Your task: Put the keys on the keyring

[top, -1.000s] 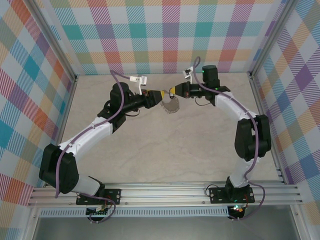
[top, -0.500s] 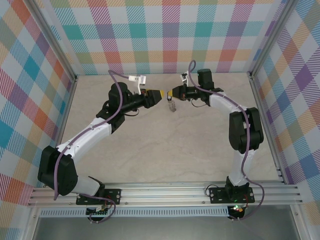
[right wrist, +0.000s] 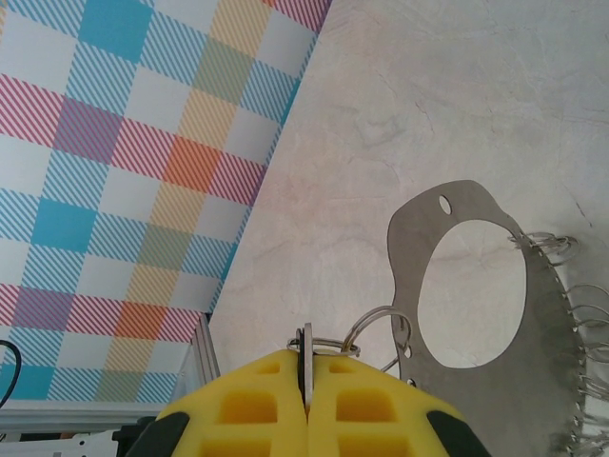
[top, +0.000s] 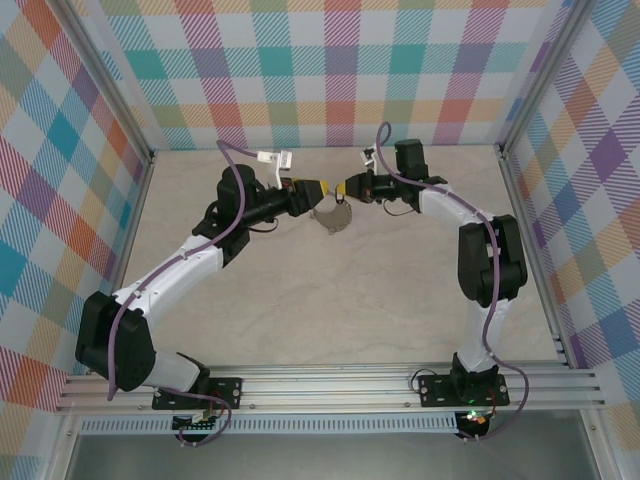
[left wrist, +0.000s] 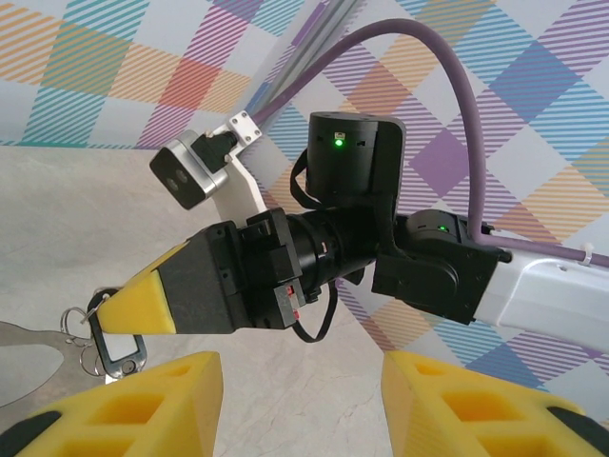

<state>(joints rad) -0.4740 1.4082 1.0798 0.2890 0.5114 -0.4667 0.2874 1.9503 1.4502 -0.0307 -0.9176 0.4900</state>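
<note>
Keyring [right wrist: 547, 328] — juts just beyond right hand [right wrist: 306, 362], pinched tight on its small loop [right wrist: 324, 346]; left hand [left wrist: 300, 373] faces it — half open, empty.

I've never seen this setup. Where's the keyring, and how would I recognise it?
At the far middle of the pale table, the left gripper and right gripper nearly touch tips. Pinched in the right one is the keyring: a flat grey metal plate with a large hole, one edge lined with small wire loops.
</note>
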